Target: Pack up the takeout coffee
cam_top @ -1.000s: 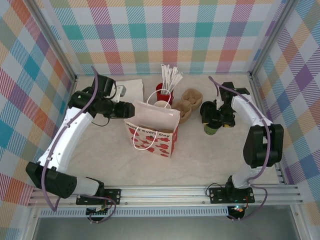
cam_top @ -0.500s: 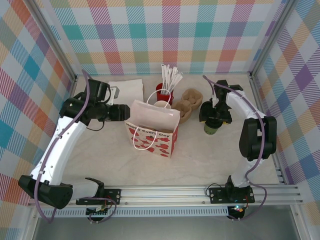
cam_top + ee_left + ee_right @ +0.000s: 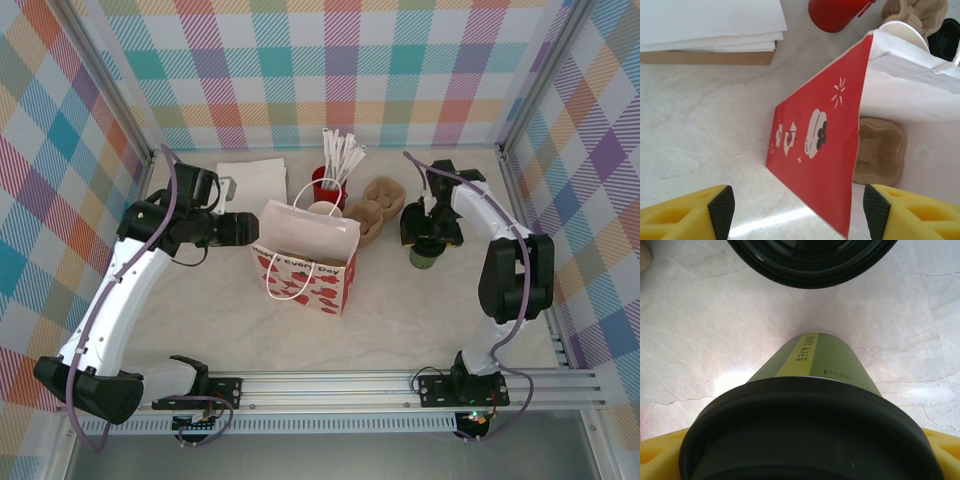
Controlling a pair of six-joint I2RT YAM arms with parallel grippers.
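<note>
On the table point(image 3: 400, 320), a pale, marble-veined top, most things sit in the far half. Plaid walls point(image 3: 330, 70) in pastel checks close the back and both sides, and a metal rail point(image 3: 330, 385) runs along the near edge where the arm bases are bolted.

A red-and-white paper bag point(image 3: 305, 262) stands open at the middle. Behind it are a red cup point(image 3: 322, 180) of white sticks, a stack of napkins point(image 3: 252, 172) to the left, and a brown pulp carrier point(image 3: 385, 195) to the right. Another carrier point(image 3: 880, 152) lies on the bag's floor.

The cup point(image 3: 422, 260), olive-green with a black lid, is right of the bag and well apart from it, just under the right gripper point(image 3: 428, 238). Its long axis runs from the lid, nearest the wrist camera, down to the narrower base toward the table. Whether the base touches the surface cannot be told. The yellow fingers point(image 3: 657, 452) show at either side of the lid and look clamped on it. A second black rim point(image 3: 810, 260) lies just beyond the cup's base.

The left gripper point(image 3: 248, 228) is at the bag's upper left corner. Its fingers point(image 3: 685, 212) are partly open, with the bag's red side panel between them and neither pad touching it.
</note>
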